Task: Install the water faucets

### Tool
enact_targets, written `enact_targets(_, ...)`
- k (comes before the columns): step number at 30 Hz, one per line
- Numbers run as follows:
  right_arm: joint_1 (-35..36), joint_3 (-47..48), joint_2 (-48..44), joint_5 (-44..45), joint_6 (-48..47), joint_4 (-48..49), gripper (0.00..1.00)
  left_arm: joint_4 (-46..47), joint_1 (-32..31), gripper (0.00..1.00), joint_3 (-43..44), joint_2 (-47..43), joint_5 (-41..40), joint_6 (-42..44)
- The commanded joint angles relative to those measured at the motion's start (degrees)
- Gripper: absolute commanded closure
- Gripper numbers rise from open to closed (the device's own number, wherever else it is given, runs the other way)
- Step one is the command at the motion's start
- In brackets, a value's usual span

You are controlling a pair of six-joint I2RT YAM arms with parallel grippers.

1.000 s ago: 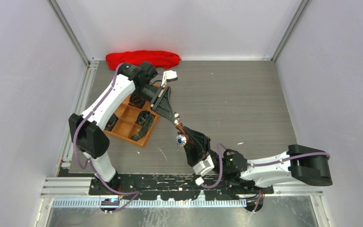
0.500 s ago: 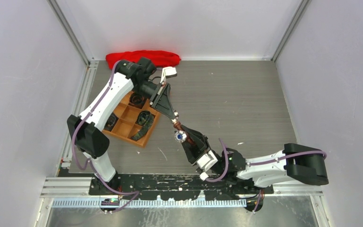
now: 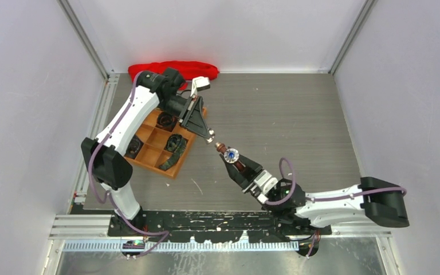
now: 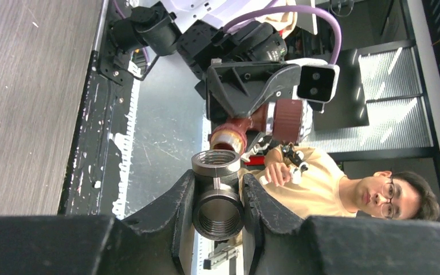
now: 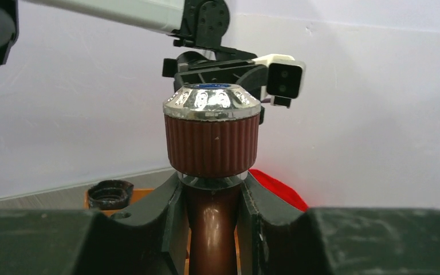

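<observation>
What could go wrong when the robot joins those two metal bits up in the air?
The faucet seems to near the silver fitting at a slant, so the threads might jam crooked. Both pieces hang above the table, pinched only by the left gripper and right gripper. A hard push could knock one loose.

Cloth (image 3: 172, 70) behind tray (image 3: 148, 164); water faucet (image 3: 231, 154) right, apparently raised.

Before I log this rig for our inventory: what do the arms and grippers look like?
Both the left arm and right arm have white link shells, black joint housings and purple cables alongside. The left gripper and right gripper are black, with two dark tapering fingers.
</observation>
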Motion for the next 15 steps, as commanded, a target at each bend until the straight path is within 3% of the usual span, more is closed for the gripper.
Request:
enact_targets(1,0.1,1.0,-8.0,7.4,12.9,-12.8,1.0,-14.7,1.3,1.0,-0.3,1.2,17.0,10.5)
enact_targets(4,0.0,3.1,-13.1,15.7,20.5,-25.6,1.0,-14.7,1.8,1.0,-0.5,2.5,16.9,11.5)
enact_targets(9,-2.4,7.6,-19.7,30.4,25.4,-47.5,1.0,-14.8,2.0,1.0,-2.4,6.0,16.5,13.7)
enact_targets(12,-10.5,12.5,-23.3,28.1,36.3,-67.1,1.0,-14.8,2.0,1.0,-2.8,9.1,16.3,15.3)
enact_targets(15,-18.1,14.6,-25.0,24.0,40.3,-75.1,1.0,-14.8,2.0,1.0,1.9,13.4,14.7,13.7)
